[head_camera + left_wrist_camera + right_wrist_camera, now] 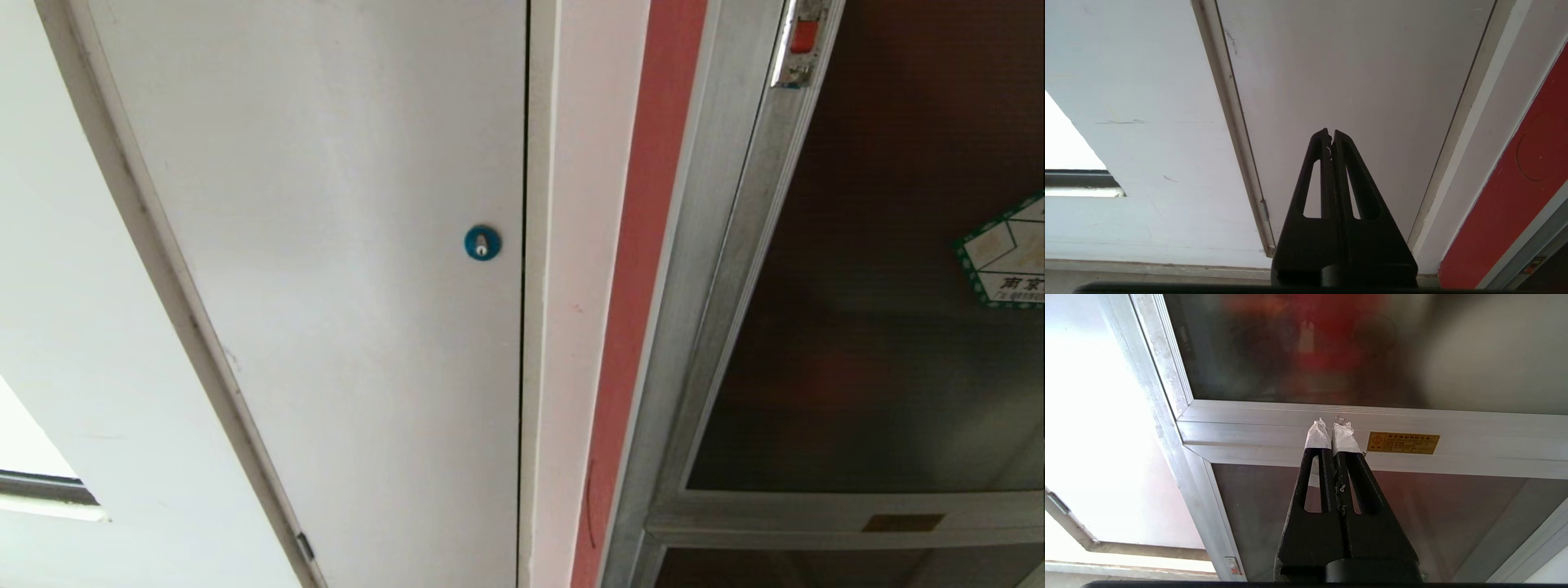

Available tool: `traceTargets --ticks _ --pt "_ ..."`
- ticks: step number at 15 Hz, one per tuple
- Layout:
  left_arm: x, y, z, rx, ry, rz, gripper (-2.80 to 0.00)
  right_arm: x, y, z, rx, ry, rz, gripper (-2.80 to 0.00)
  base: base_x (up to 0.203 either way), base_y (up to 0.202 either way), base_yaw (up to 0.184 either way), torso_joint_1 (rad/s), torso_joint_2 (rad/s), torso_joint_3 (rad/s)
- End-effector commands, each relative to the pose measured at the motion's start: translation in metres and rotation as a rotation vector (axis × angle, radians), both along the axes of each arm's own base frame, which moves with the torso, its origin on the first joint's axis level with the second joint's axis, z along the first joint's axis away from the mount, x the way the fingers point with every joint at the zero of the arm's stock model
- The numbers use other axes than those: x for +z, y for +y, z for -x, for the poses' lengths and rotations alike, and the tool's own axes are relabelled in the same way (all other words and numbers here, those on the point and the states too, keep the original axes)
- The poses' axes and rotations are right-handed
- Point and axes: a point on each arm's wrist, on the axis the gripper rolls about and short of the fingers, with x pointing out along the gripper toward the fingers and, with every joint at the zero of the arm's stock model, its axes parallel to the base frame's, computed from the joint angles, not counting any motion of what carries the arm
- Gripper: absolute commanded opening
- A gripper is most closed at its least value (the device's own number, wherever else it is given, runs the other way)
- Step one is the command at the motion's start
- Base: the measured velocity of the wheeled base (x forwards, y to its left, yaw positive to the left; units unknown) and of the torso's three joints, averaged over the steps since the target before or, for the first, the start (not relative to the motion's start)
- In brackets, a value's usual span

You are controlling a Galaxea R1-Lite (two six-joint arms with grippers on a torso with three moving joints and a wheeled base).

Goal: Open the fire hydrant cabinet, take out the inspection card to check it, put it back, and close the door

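Brushed aluminium fire hydrant cabinet (718,269), glossy tinted-glass door (882,286)

A plain white door (326,245) fills the middle of the head view, with a round blue lock (482,242) near its right edge and a pale frame (163,269) slanting down its left side. Left of that is white wall (57,286); at the lower left a bright window (24,449) with a dark sill shows. Right of the door runs a white jamb (563,286), then a red painted strip (645,245).
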Motion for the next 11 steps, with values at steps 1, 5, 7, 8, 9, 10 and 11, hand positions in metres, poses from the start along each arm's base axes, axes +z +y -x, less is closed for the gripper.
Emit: traceTargets --ticks 1,5,7,8,9,10,11 --pt "-0.0016 0.0000 -0.0006 0.000 0.007 0.000 -2.80 0.0000 0.0000 0.0001 0.000 -0.002 0.000 -2.80 0.000 0.000 0.000 0.000 0.00 0.000" --pt "-0.0016 0.0000 -0.0006 0.001 0.007 0.000 -2.80 0.0000 0.0000 0.0001 0.000 -0.002 -0.002 -2.80 0.000 0.000 0.000 0.000 0.00 0.000" --pt "-0.0020 0.0000 -0.0007 0.000 0.008 0.000 -2.80 0.0000 0.0000 0.0001 -0.001 -0.002 -0.003 -2.80 0.000 0.000 0.000 0.000 0.00 0.000" --pt "-0.0016 0.0000 -0.0006 0.000 0.007 0.000 -2.80 0.0000 0.0000 0.0001 -0.002 -0.002 -0.003 -2.80 0.000 0.000 0.000 0.000 0.00 0.000" --pt "-0.0018 0.0000 -0.0006 0.000 0.007 0.000 -2.80 0.0000 0.0000 0.0001 -0.002 -0.002 -0.003 -2.80 0.000 0.000 0.000 0.000 0.00 0.000" --pt "-0.0016 0.0000 -0.0006 0.000 0.007 0.000 -2.80 0.0000 0.0000 0.0001 -0.001 -0.002 -0.003 -2.80 0.000 0.000 0.000 0.000 0.00 0.000" --pt "-0.0016 0.0000 -0.0006 0.000 0.007 0.000 -2.80 0.0000 0.0000 0.0001 0.000 -0.002 -0.003 -2.80 0.000 0.000 0.000 0.000 0.00 0.000"
